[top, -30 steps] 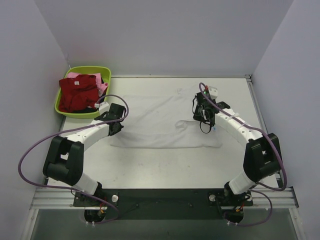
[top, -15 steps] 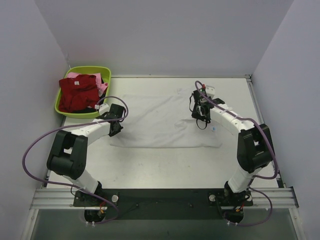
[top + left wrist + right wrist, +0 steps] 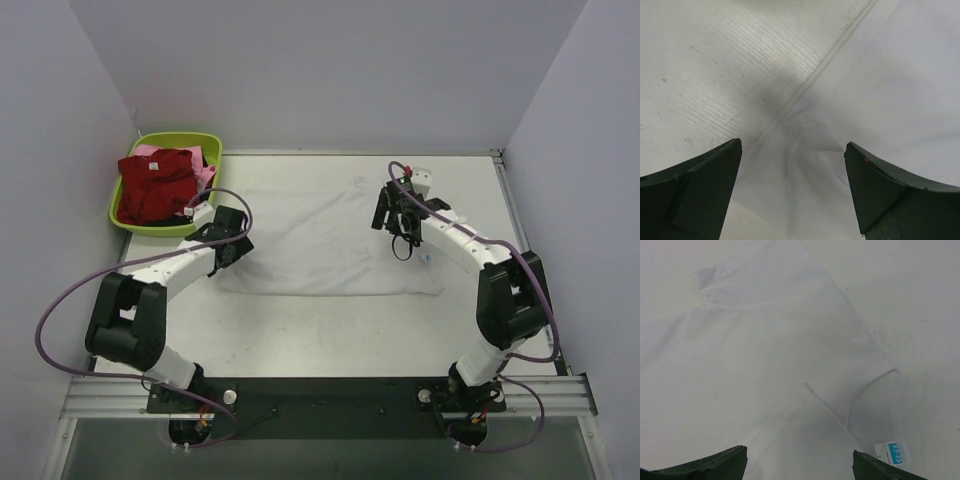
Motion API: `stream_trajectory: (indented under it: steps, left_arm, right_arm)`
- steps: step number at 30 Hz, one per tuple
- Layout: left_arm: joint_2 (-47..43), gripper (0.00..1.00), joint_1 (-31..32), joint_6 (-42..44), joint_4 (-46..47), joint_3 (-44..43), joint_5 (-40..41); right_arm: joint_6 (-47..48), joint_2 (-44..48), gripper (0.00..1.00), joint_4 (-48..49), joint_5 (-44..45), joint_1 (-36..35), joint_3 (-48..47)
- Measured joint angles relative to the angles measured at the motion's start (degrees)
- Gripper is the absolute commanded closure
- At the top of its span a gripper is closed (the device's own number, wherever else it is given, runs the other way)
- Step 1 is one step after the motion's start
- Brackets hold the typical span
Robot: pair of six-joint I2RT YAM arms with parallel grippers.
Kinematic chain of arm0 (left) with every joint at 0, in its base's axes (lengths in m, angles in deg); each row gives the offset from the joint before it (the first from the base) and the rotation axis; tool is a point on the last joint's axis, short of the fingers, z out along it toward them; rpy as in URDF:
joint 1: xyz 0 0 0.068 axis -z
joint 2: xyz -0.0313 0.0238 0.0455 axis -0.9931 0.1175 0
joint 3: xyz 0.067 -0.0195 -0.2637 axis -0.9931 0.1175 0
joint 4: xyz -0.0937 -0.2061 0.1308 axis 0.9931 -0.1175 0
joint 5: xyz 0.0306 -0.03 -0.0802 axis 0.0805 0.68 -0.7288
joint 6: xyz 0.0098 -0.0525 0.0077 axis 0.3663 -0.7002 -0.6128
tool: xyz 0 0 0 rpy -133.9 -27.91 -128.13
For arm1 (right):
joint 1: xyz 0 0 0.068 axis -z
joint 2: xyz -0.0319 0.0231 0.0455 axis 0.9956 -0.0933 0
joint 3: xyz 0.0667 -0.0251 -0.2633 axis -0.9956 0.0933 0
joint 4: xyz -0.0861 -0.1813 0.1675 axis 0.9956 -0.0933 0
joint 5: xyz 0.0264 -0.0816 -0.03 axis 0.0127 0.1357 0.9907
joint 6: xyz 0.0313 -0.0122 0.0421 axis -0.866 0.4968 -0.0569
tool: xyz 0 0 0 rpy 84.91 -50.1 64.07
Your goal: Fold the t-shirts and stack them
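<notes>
Since the white t-shirt (image 3: 320, 235) lies spread flat across the middle of the table (image 3: 330, 330), thin and limp, I judge that it weighs almost nothing. It will likely sag, drag and wrinkle from wherever I lift it. Cloth this soft needs two holds at once, so a pinch on a seamed edge should serve better than one on the open middle, where I would only bunch a single layer.

My left gripper (image 3: 792, 143) hangs low over the shirt's left edge with its jaws spread wide and nothing between them. The hem line runs diagonally under the gap, and that stitched edge looks like the firmest place to bite.

My right gripper (image 3: 799, 450) is likewise wide apart and empty, poised over the collar end. There the blue neck label (image 3: 896, 450) shows beside the curved neckline, and a doubled layer of cloth lies just inside it. The shoulder seam near that collar seems the matching hold.

The dark red shirt (image 3: 155, 185) and the pink shirt (image 3: 148, 152) sit heaped in the lime-green basin (image 3: 215, 140), right beside my left gripper.
</notes>
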Motion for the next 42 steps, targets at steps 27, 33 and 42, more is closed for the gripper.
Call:
stream_trajectory:
  steps: [27, 33, 42]
  left_arm:
    - [-16.7, 0.02, 7.6, -0.8, -7.4, 4.9, 4.2]
    - [-18.4, 0.03, 6.1, -0.8, -7.6, 5.2, 4.2]
    - [-17.9, 0.02, 6.1, -0.8, -7.7, 7.1, 2.9]
  right_arm:
    - [-0.3, 5.9, 0.14, -0.4, -7.7, -13.9, 6.5]
    - [-0.3, 4.0, 0.14, 0.9, -13.1, -19.0, 2.4]
    - [0.2, -1.2, 0.15, 2.9, -15.6, -23.3, -2.6]
